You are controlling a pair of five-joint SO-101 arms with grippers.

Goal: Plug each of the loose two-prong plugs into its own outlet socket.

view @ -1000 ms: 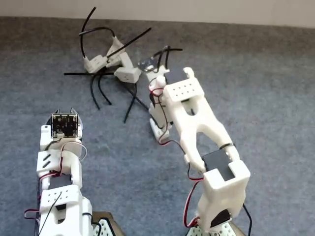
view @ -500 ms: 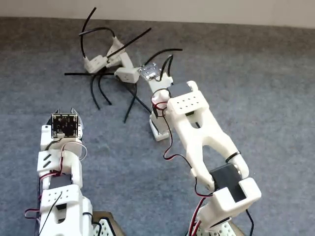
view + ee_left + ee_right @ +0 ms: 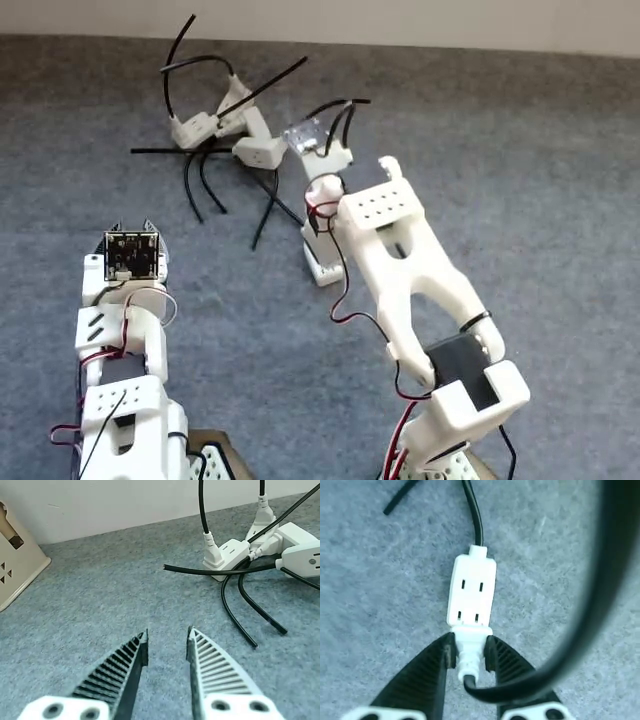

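- The right tool (image 3: 470,641) is closed to the width of a two-prong plug (image 3: 469,657) and clamps its white body on both flanks. The plug's black cord (image 3: 590,605) loops back past the tool.
- The outlet socket block (image 3: 471,590) lies directly ahead of the right tool, flat on the desk (image 3: 380,580). Its long axis is in line with the plug and the tool's centreline. Its own cord (image 3: 472,510) leaves from the far end.
- The plug's front face touches the block's near end. No prongs are visible, so their depth cannot be told. On this evidence the coming move is a straight push along the shared axis, with no sideways correction.
- The right arm (image 3: 400,250) is stretched towards the middle of the desk and is the nearer arm to this work.
- The left tool (image 3: 167,635) is partly open and empty. It sits low towards the desk's left side and faces the cluster of plugs and sockets (image 3: 235,550) near the far edge, well apart from it.
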